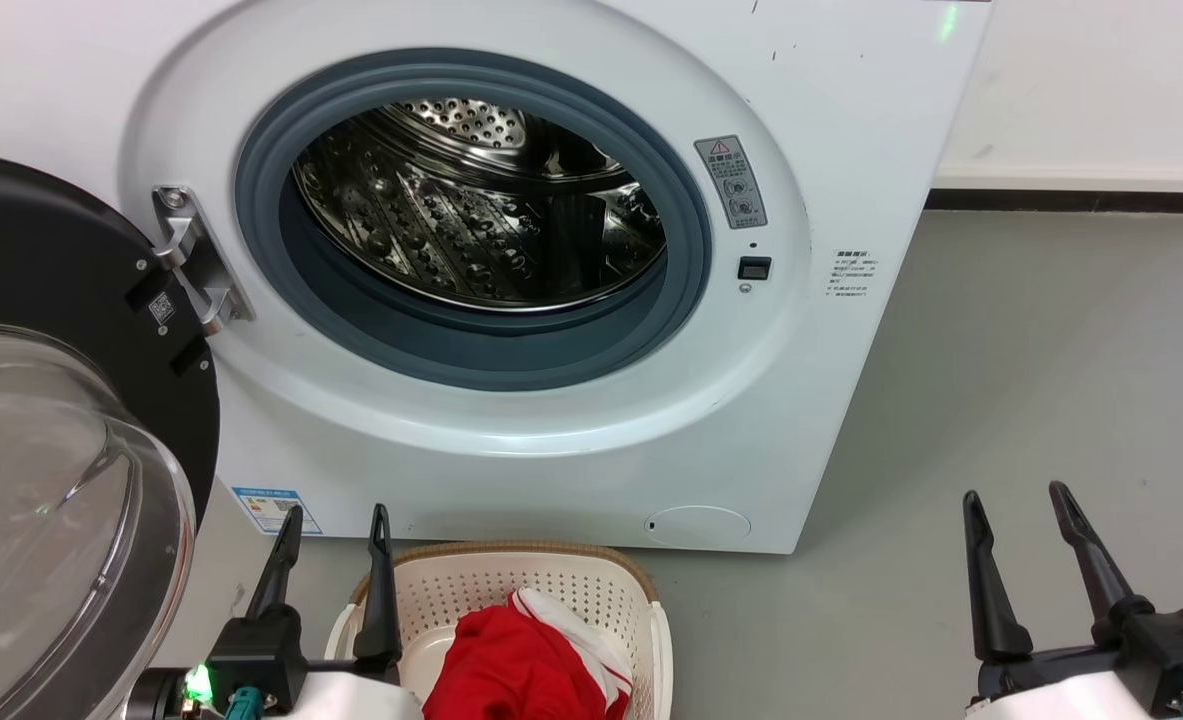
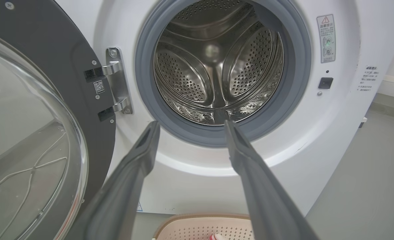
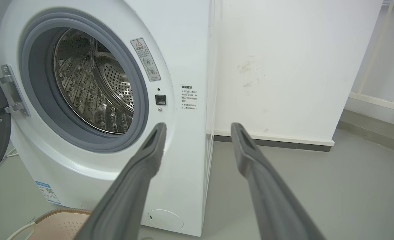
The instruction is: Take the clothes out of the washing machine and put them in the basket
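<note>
Our left claw stands wide open, gripping nothing, at the left edge of the basket in the head view. Our right claw is likewise spread and empty, well apart to the right over the grey floor. The clothes, red with white trim, lie heaped in the basket; whether one garment or several, we cannot tell. The basket sits just before the washing machine, whose door hangs open at left, exposing the steel drum.
</note>
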